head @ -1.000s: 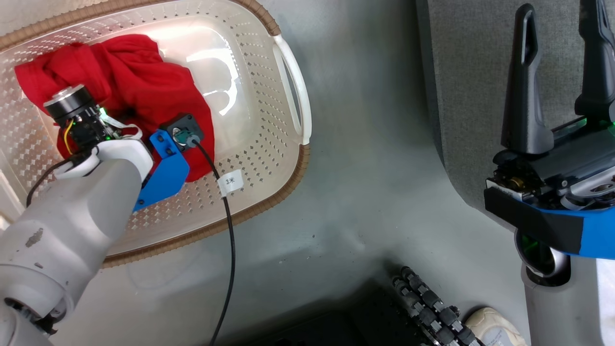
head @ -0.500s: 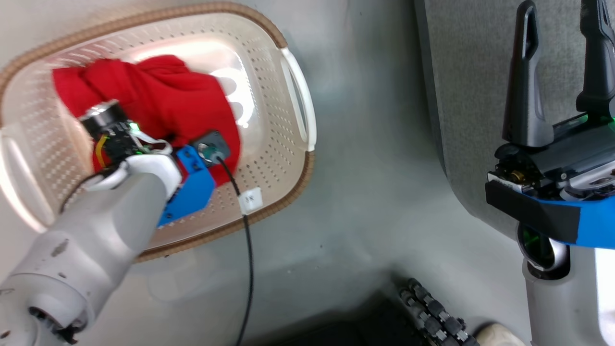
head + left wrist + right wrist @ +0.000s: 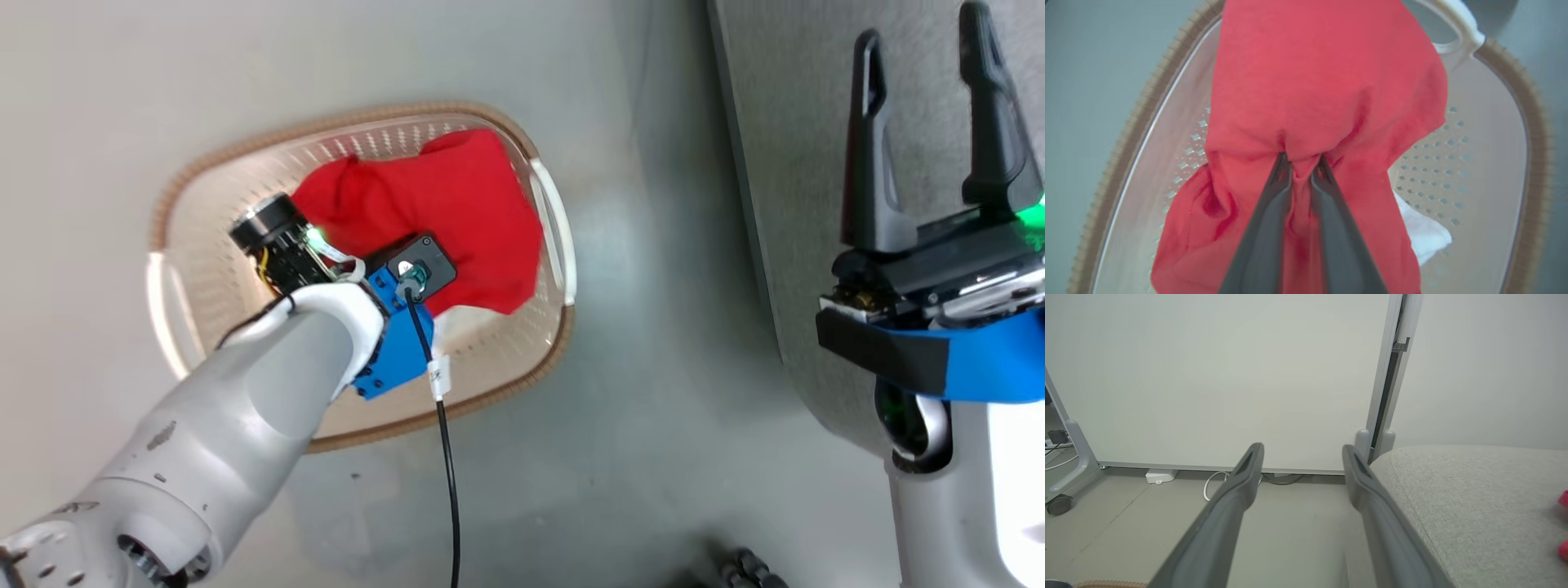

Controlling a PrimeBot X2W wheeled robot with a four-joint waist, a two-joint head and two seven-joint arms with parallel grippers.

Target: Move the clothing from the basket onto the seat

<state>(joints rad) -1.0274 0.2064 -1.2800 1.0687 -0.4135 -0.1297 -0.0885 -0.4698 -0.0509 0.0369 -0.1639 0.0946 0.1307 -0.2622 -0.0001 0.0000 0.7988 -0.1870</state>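
While the left gripper (image 3: 1302, 161) has its two long dark fingers pinched narrow on a bunched fold of the soft plain red fabric garment (image 3: 1327, 81), the rest of that cloth spreads out from the tips over the cream perforated plastic laundry basket (image 3: 1535, 134) with the brown woven-look rim. Poking out from under the red garment, down on the basket floor, is a crumpled white cloth piece (image 3: 1425, 232). In the head view the red garment reaches toward the basket's white side handle (image 3: 555, 237), and the basket sits on the grey floor (image 3: 637, 425). On the other side, the right gripper (image 3: 922, 28) is spread wide with nothing between its fingers. It hangs by the rounded edge of the big grey fabric-upholstered sofa seat (image 3: 1474, 498), well apart from the basket. Two small red bits (image 3: 1563, 498) sit on the seat, too cut off to tell what they are.
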